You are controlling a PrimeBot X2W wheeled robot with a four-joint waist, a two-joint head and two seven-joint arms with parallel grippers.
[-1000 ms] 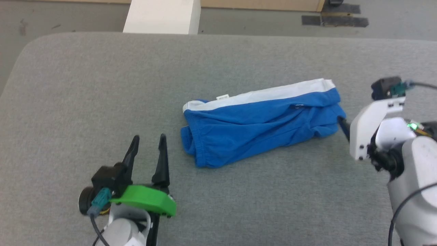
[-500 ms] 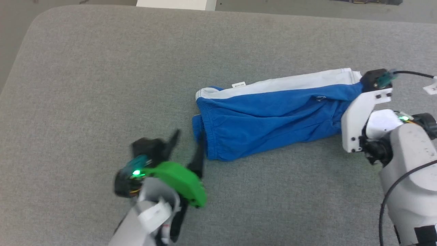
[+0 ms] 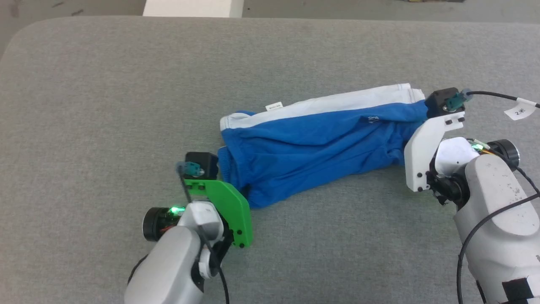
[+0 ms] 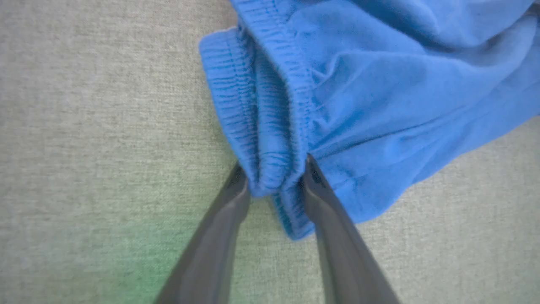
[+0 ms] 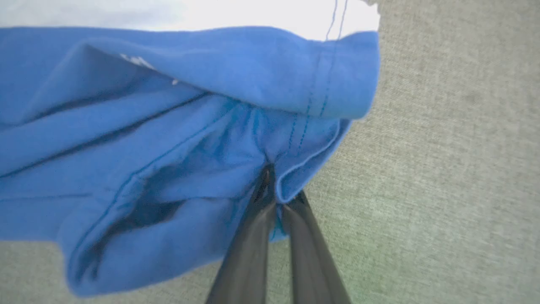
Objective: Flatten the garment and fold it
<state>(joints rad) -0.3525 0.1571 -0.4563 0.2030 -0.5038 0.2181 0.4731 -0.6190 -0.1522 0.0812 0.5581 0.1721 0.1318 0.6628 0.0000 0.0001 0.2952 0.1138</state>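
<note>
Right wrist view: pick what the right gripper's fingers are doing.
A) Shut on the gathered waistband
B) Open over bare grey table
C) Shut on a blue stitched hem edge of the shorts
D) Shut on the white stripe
C: the right gripper has its fingers almost together, with a blue stitched hem fold of the garment pinched between them; the white stripe lies past the tips.
</note>
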